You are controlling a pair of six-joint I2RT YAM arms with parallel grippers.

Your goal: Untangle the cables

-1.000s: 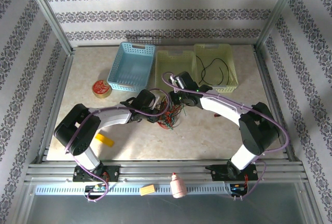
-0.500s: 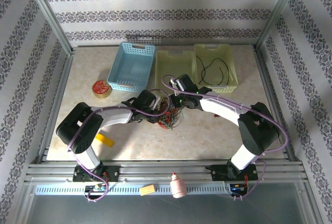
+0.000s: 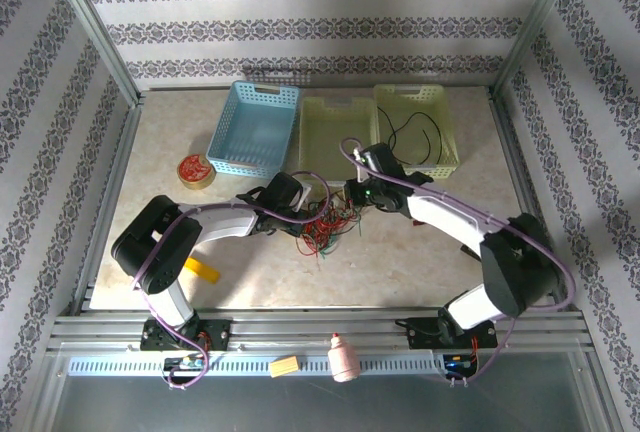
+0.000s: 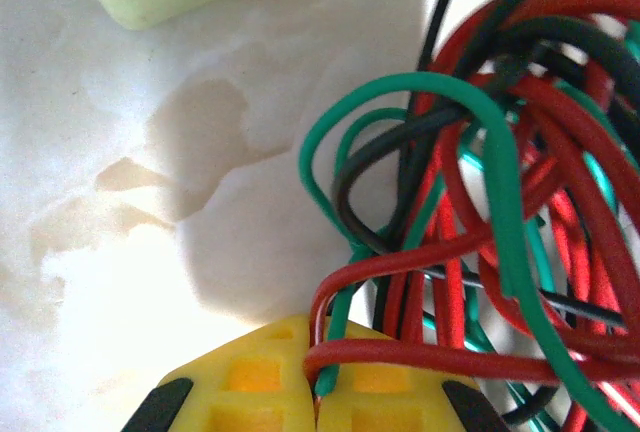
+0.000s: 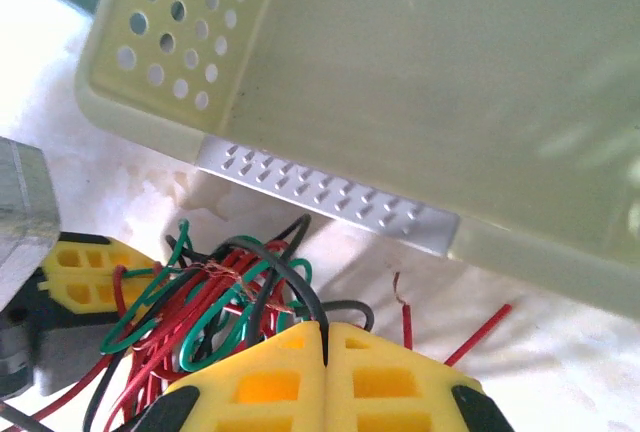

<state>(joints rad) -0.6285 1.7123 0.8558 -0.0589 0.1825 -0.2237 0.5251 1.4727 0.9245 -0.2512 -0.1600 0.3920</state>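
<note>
Here, end effectors [image 4: 318,392] [image 5: 325,347] tight on cables [image 3: 322,224]

The right arm [image 3: 440,214] has swung to the right, away from the left arm [image 3: 215,222]. Its elbow now sits nearer the right edge of the table [image 3: 420,262]. The left jaws and the right jaws, both parted a second ago, have closed on strands of the cables [image 3: 325,224]. The tangle is now drawn out wider between the two arms and lies more spread.
</note>
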